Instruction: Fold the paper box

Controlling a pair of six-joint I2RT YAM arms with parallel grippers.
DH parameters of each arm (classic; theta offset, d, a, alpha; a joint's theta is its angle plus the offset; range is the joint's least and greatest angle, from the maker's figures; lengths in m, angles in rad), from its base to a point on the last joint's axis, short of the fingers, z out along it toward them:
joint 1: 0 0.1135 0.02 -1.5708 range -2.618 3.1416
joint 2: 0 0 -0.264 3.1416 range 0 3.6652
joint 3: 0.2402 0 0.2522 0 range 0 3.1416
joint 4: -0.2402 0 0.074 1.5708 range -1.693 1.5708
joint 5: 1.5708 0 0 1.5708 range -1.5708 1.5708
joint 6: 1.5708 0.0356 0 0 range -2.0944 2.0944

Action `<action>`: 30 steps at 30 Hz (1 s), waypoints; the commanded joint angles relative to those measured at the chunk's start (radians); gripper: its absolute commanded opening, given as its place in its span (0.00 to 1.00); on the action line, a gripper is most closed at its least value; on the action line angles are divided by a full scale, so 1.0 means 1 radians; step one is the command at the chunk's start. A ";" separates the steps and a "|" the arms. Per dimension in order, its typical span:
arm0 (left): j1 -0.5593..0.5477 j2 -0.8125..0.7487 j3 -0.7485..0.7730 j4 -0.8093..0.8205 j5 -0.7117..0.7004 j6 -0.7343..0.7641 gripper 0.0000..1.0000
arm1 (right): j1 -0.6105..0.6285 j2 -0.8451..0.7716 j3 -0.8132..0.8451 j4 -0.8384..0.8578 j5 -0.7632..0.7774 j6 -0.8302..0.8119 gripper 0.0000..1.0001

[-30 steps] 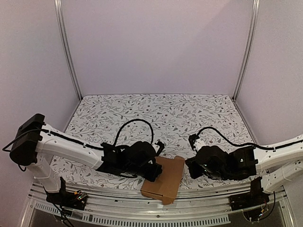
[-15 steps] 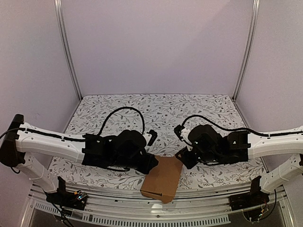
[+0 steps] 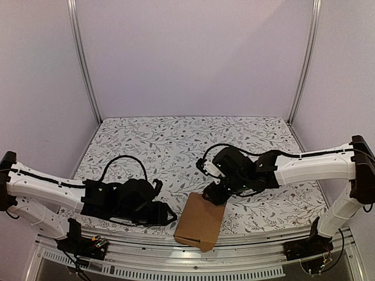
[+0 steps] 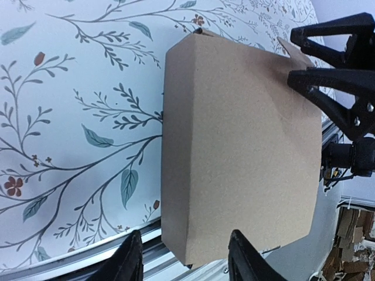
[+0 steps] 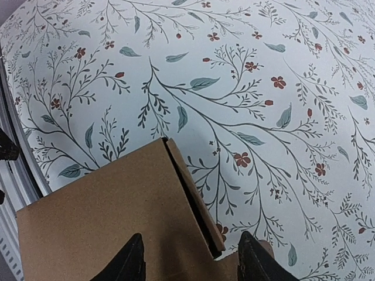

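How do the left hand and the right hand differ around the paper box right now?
The left hand sits low beside the left long side of the paper box; the right hand hangs at the box's far right corner. The left hand points down at that side; the right hand points down at that corner. Both hands are open, and neither grips the box.
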 commanded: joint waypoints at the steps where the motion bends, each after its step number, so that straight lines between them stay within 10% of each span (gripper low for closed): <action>1: -0.007 -0.027 -0.063 0.093 0.052 -0.139 0.52 | -0.034 0.058 0.053 -0.008 -0.121 -0.063 0.54; 21: -0.035 0.056 -0.173 0.331 0.177 -0.296 0.61 | -0.052 0.233 0.059 -0.006 -0.175 -0.044 0.63; 30: -0.036 -0.003 -0.177 0.209 0.144 -0.327 0.61 | -0.056 0.255 0.041 0.013 -0.037 0.044 0.46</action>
